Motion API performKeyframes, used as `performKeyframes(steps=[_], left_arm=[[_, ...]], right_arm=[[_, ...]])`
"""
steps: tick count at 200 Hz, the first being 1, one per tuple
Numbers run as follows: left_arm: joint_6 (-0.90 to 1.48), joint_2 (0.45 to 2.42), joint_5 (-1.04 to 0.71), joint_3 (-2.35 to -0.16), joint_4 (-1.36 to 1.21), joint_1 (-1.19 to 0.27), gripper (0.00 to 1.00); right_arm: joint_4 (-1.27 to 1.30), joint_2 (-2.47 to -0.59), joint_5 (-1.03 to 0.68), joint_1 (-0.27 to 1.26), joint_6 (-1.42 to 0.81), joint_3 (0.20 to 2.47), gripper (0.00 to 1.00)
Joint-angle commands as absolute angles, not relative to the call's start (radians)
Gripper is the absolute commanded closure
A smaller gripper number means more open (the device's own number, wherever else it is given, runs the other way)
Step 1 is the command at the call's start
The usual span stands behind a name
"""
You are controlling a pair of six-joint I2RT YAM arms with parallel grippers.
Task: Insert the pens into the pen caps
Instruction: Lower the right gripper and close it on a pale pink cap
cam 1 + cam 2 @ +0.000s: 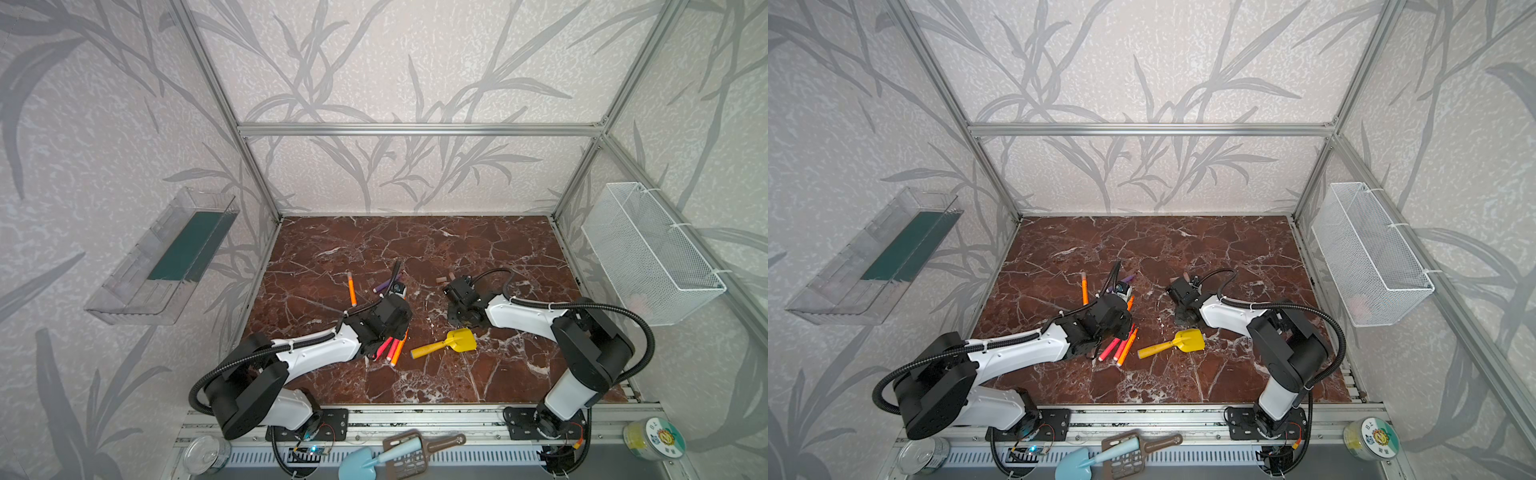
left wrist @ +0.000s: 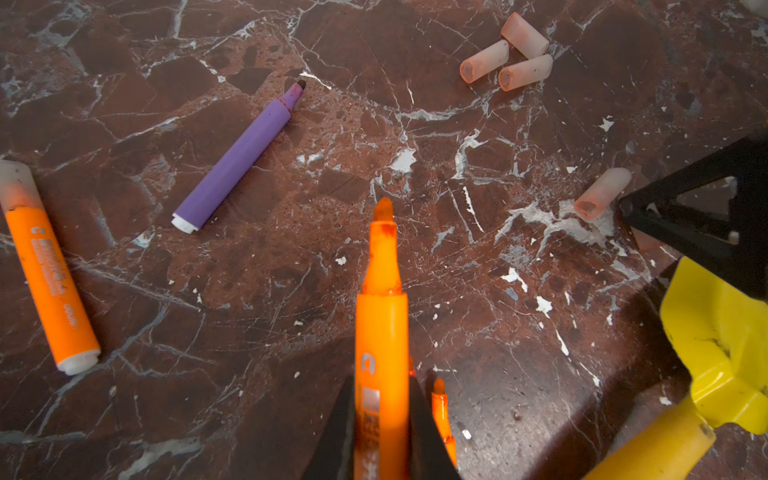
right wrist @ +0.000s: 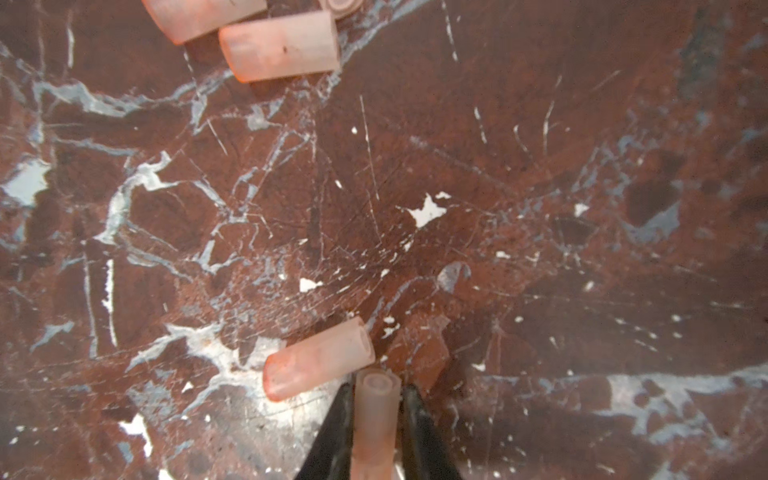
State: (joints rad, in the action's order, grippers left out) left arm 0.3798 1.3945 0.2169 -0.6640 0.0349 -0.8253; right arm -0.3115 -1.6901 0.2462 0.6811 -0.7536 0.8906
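L gripper point(image 2: 382, 388) fingers pinching glossy orange pen point(image 2: 381, 316), bare nib past tips, R gripper point(image 3: 377, 387) fingers part open around frosted pink tubular cap point(image 3: 374, 424), closed end fwd, 2nd cap point(image 3: 318, 359) just beside tips, veined brown marble point(image 3: 540, 208)

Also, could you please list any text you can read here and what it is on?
"C" on the orange pen in the left gripper; rest blurred.
"C" on the capped orange pen lying loose; rest blurred.
Round tin lid: characters too small to read.
Brown stencil: print too small to read.
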Motion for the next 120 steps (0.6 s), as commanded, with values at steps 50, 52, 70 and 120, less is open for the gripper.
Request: performKeyframes(steps=[50, 52, 70, 120], left_arm=[[0.399, 1.37, 0.243, -0.661, 0.048, -0.826, 1.0], [0.398, 1.37, 0.243, -0.661, 0.048, -0.826, 1.0], [0.4, 1.365, 0.244, -0.66, 0.051, -0.825, 1.0], [0.4, 1.335, 0.236, -0.65, 0.05, -0.825, 1.0]], right_arm=[[-0.353, -1.733, 0.287, 0.69, -0.747, 0.915, 0.78], [-0.352, -1.734, 0.287, 0.691, -0.748, 0.916, 0.78], [-0.353, -1.742, 0.29, 0.69, -0.751, 0.919, 0.8], [-0.367, -1.729, 0.312, 0.691, -0.765, 0.914, 0.89]])
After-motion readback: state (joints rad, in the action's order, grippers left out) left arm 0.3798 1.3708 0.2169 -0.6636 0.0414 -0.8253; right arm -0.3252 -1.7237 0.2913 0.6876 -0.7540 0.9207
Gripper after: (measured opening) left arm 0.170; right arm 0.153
